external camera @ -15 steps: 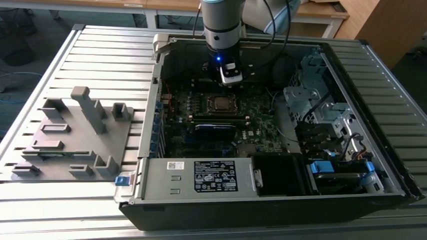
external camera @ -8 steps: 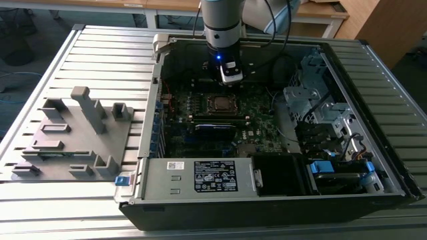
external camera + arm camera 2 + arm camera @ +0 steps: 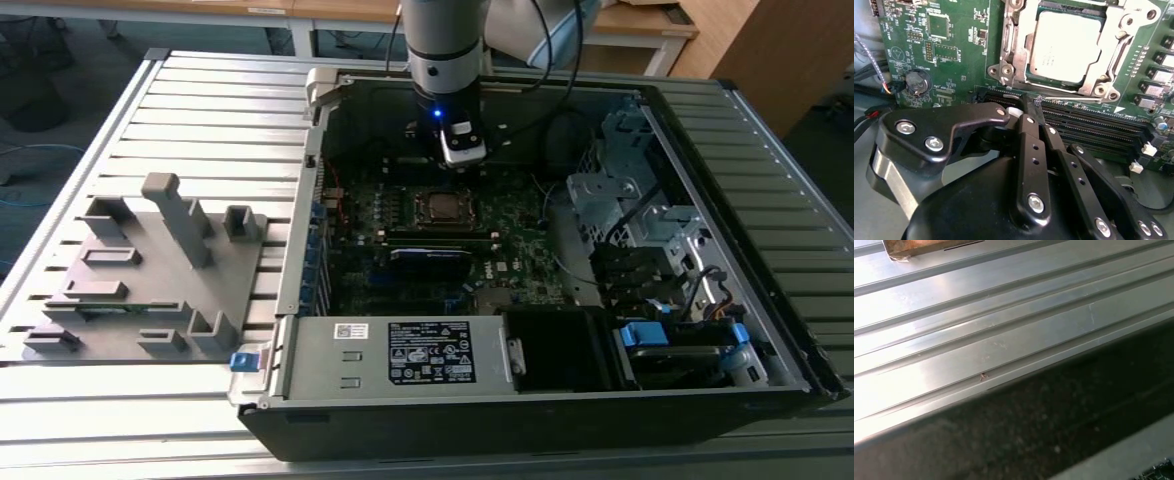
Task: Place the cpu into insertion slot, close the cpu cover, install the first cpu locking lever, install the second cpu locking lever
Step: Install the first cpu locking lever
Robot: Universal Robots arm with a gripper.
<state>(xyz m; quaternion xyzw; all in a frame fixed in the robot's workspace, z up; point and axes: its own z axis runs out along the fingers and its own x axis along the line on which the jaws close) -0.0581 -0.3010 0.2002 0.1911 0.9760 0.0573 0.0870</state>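
Cpu [image 3: 1066, 44] sits in insertion slot [image 3: 1013, 37] on green motherboard [image 3: 954, 50]; we see cpu cover [image 3: 1131, 25] shut over its edges. We judge placing and cover done, levers unconfirmed. Gripper [image 3: 1030, 107] hovers just beside socket, fingers pressed together, holding nothing, above memory slots [image 3: 1089, 125].

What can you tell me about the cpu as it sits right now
The cpu is a small flat square chip with a dull silvery metal top carrying faint print. In the second wrist view it lies flat in the insertion slot, with the silver cpu cover closed around its edges. The hand is beside the socket over the memory slots, not touching it.
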